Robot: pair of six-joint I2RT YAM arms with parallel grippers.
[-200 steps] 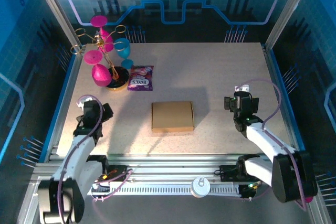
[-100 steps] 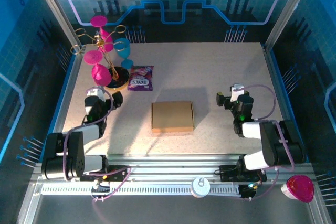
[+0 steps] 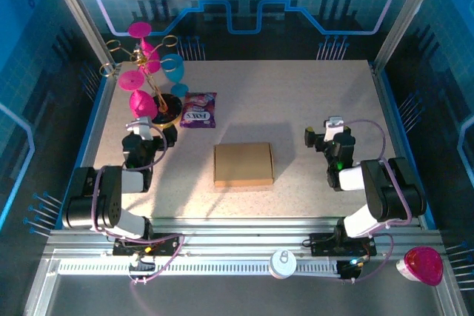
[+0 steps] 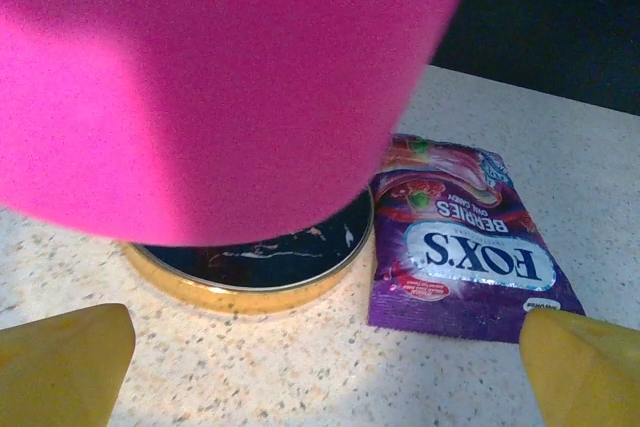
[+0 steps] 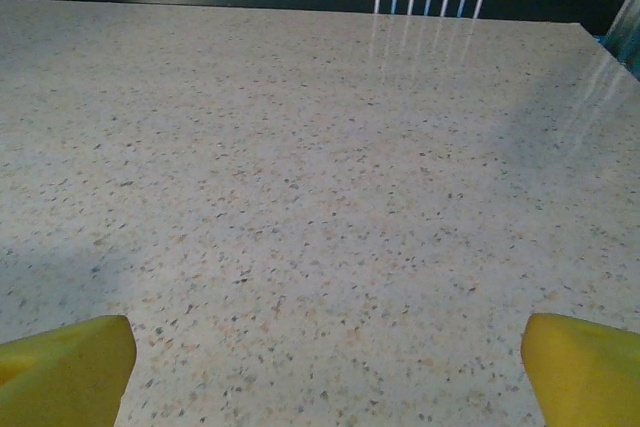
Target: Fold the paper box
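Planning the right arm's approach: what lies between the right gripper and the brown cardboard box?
Bare speckled tabletop; the top view shows nothing between right gripper and brown cardboard box.

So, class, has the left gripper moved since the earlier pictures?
Yes. The left gripper has moved forward, away from the near edge, ending closer to the gold-based stand.
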